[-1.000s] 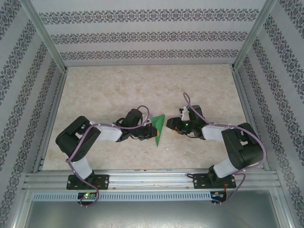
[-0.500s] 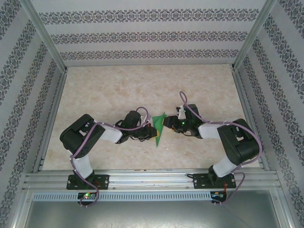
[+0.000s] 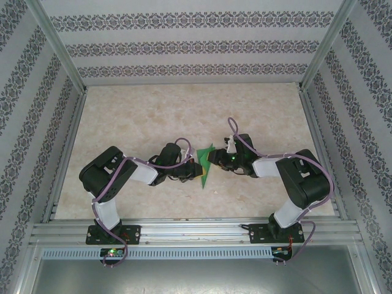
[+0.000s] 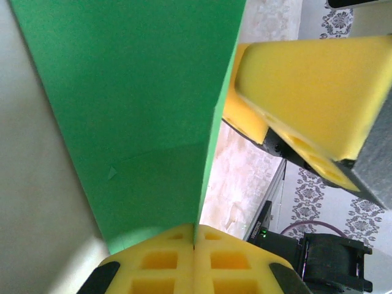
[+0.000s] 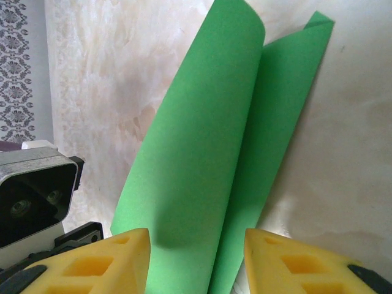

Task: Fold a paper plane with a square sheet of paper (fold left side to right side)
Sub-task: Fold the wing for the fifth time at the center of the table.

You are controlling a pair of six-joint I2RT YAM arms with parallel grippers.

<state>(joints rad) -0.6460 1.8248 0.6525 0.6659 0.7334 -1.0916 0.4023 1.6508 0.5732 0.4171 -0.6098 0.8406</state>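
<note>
While the left gripper (image 4: 194,248) is clamped shut on the folded green paper (image 4: 141,110), the right gripper (image 5: 196,260) straddles it, jaws apart.

From above, the sheet of paper (image 3: 206,153) is tiny, sitting between the left gripper (image 3: 192,168) and the right gripper (image 3: 212,160). Its creases are too small to read, and part of it is hidden by them. Left wrist view: the paper runs off the top edge, the left fingers (image 4: 159,266) are clipped by the bottom edge, the right fingers (image 4: 306,79) by the right edge. Right wrist view: the paper's near end drops off the bottom edge between the cropped fingers (image 5: 92,263).
</note>
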